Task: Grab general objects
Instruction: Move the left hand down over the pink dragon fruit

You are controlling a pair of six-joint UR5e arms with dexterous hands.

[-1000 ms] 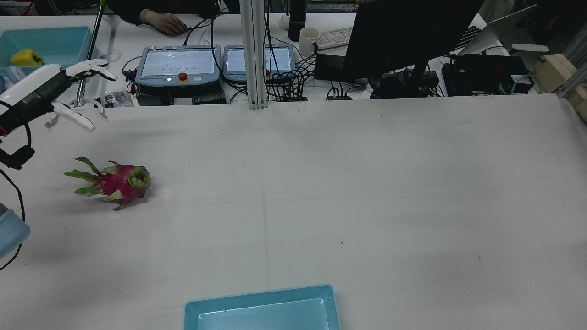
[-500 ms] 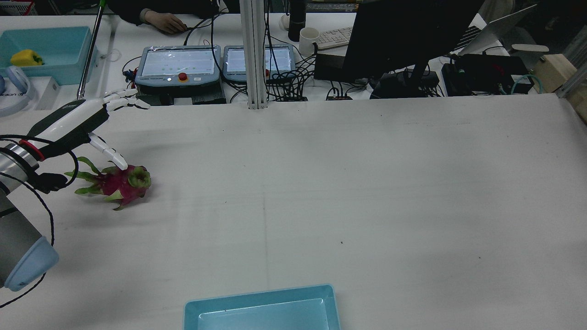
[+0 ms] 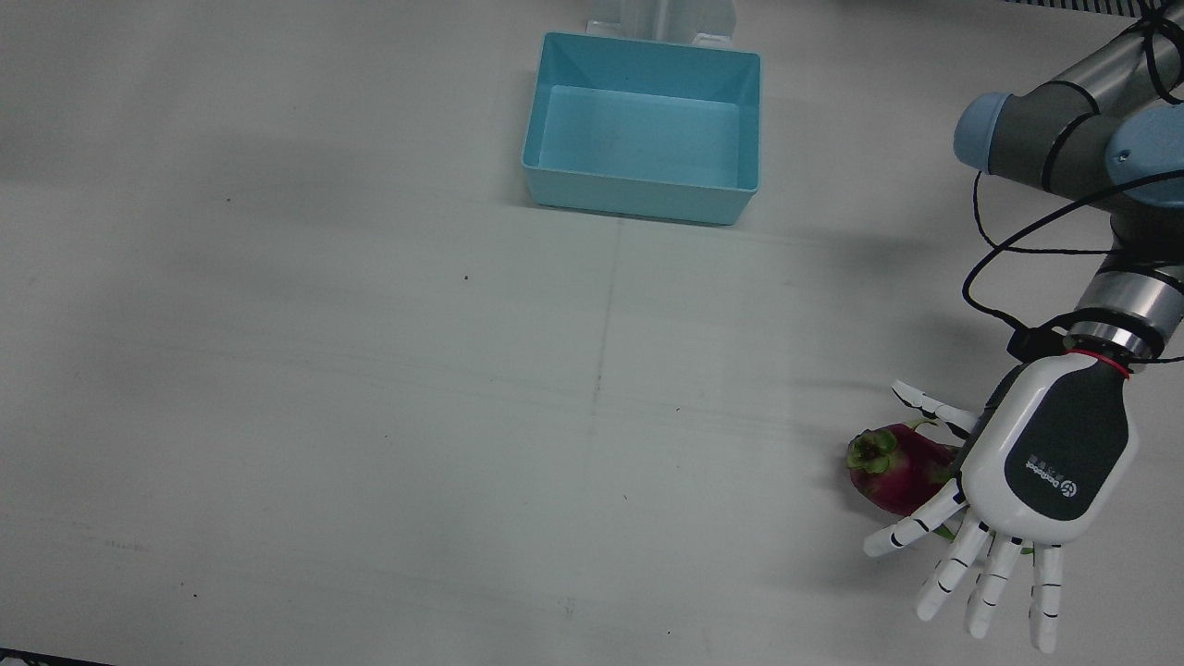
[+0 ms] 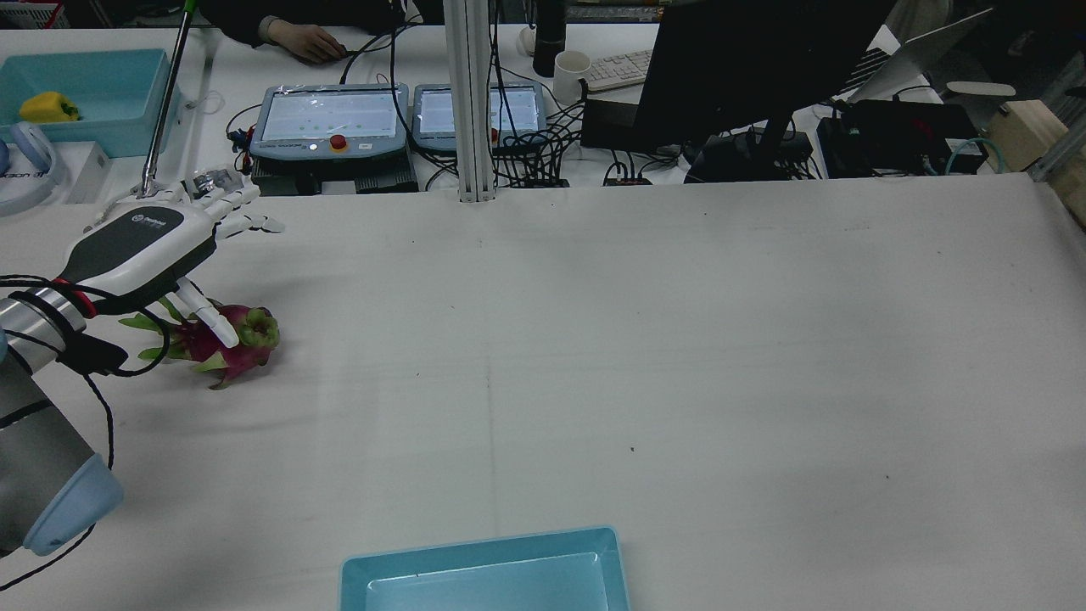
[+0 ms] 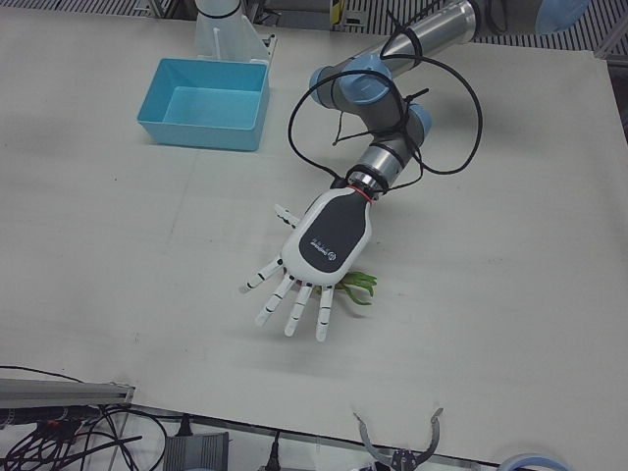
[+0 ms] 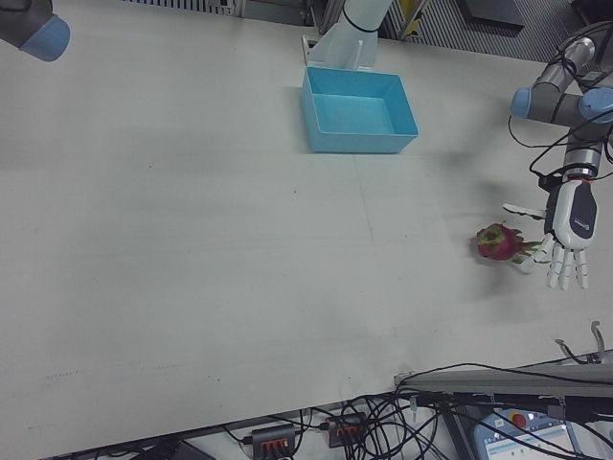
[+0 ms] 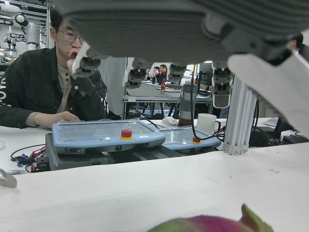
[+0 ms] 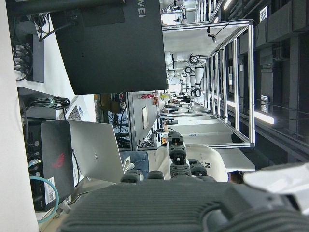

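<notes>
A pink dragon fruit (image 3: 890, 470) with green leaves lies on the white table near the left arm's side. It also shows as the dragon fruit (image 4: 242, 338), the dragon fruit (image 6: 495, 241) and, at the bottom edge, the dragon fruit (image 7: 212, 225). My left hand (image 3: 1047, 462) hovers palm down over its leafy end, open with fingers spread; the thumb (image 4: 206, 315) reaches down in front of the fruit. The fruit's pink body and green leaves (image 5: 357, 286) show beneath the left hand (image 5: 325, 243). My right hand (image 8: 169, 203) shows only in its own view, fingers apart, holding nothing.
A light-blue bin (image 3: 638, 199) stands near the pedestals at the table's middle, also seen as the bin (image 4: 484, 547). Behind the table's far edge are two teach pendants (image 4: 331, 119), cables, a monitor (image 4: 755, 59) and a seated person (image 7: 43, 87).
My left hand has swung down from the far left edge and turned palm down over the dragon fruit. The fruit has stayed where it was.
</notes>
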